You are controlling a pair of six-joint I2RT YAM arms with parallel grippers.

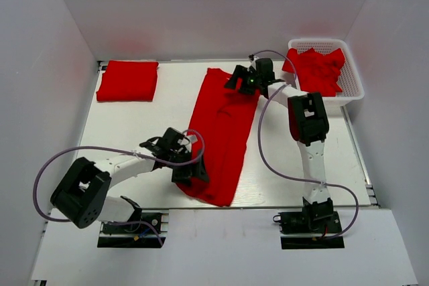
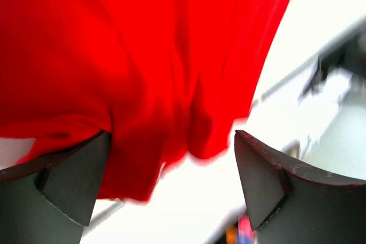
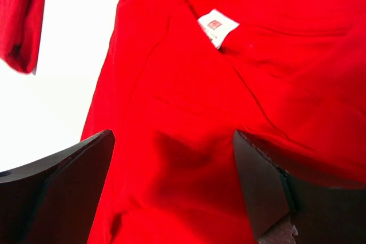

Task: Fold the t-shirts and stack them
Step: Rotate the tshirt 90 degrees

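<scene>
A long red t-shirt [image 1: 221,132], folded lengthwise, lies down the middle of the table. My left gripper [image 1: 191,169] is open at its near left hem. In the left wrist view the gripper [image 2: 171,147] is spread wide, with the hem of the t-shirt [image 2: 143,84] lying between and beyond the fingers. My right gripper [image 1: 241,83] is open over the shirt's far collar end. In the right wrist view the gripper [image 3: 174,141] straddles flat red cloth [image 3: 189,158] below the white neck tag [image 3: 218,27]. A folded red t-shirt [image 1: 127,80] lies at the back left.
A white lattice basket [image 1: 354,78] at the back right holds several crumpled red t-shirts [image 1: 318,68]. White walls close in the table at the back and both sides. The arm bases and their cables are at the near edge.
</scene>
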